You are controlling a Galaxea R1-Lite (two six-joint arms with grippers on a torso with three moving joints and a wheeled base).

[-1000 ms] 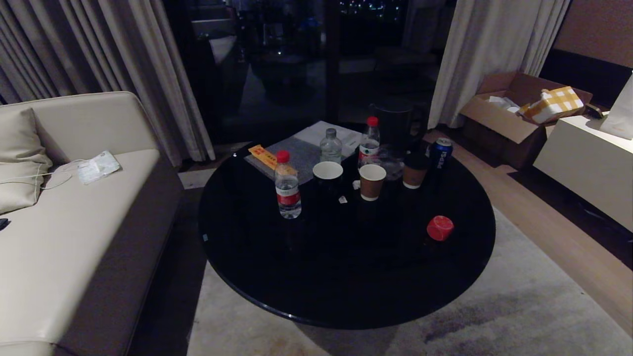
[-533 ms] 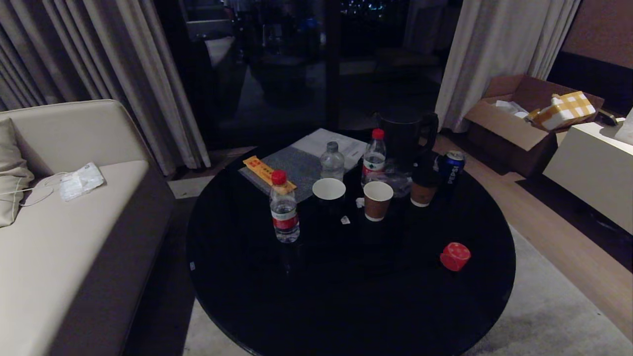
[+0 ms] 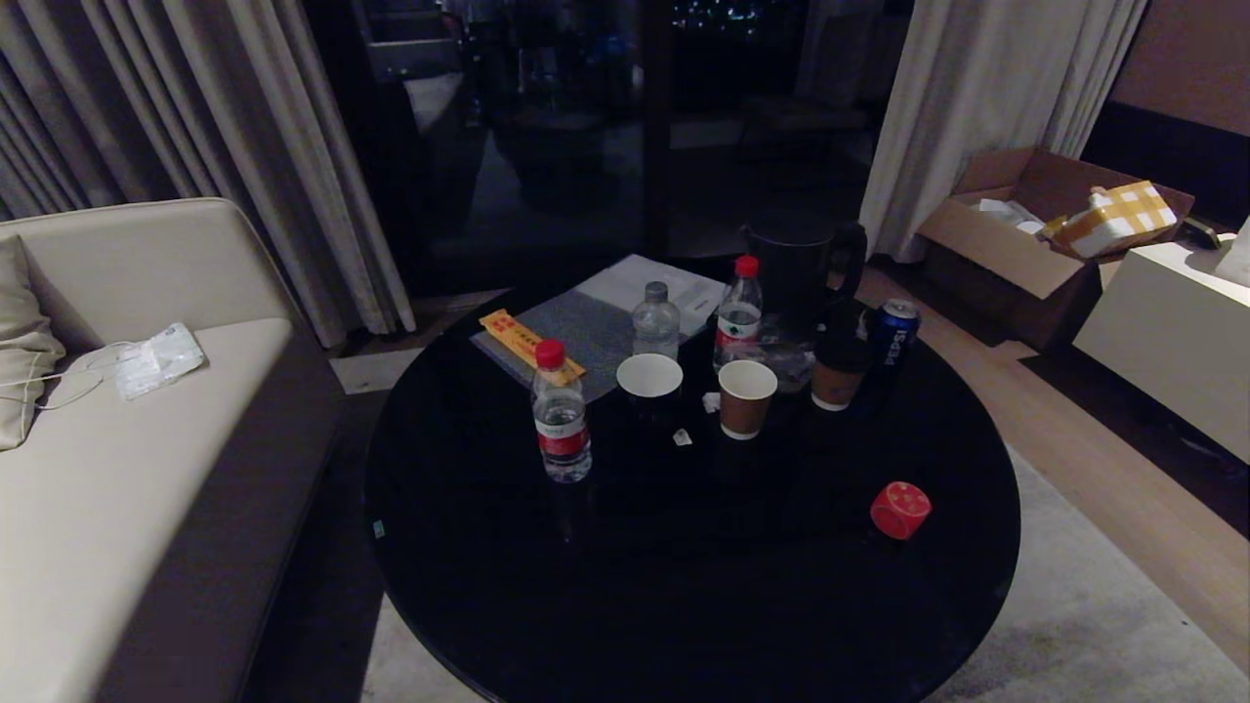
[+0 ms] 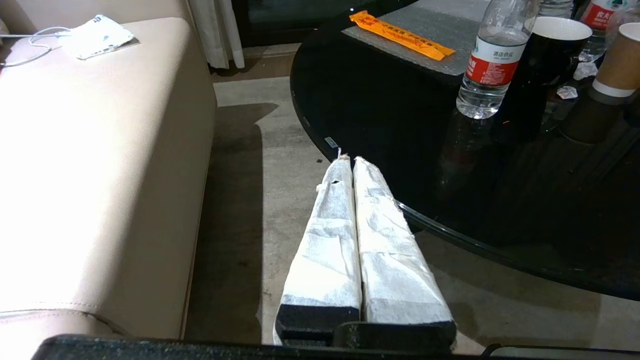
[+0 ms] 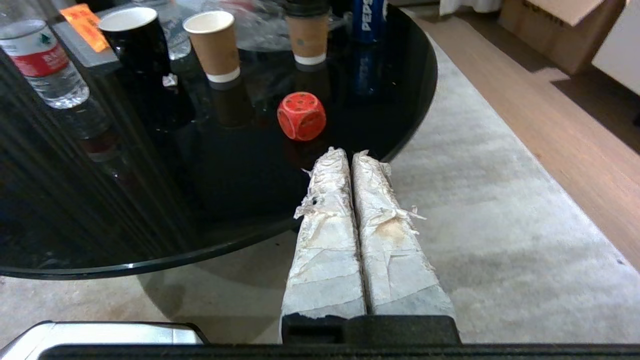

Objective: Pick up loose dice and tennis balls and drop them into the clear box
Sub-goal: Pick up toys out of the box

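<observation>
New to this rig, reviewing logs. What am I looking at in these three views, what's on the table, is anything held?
It is a wheeled robot with two arms. One picture comes from its head camera; the other two sit on each wrist, looking along the fingers. The left gripper and the right gripper are both shut and hold nothing, low beside the round black table. On the table lie one red die, water bottles, paper cups, a Pepsi can and an orange packet. No tennis balls or clear box show. A sofa stands to the robot's left.
</observation>
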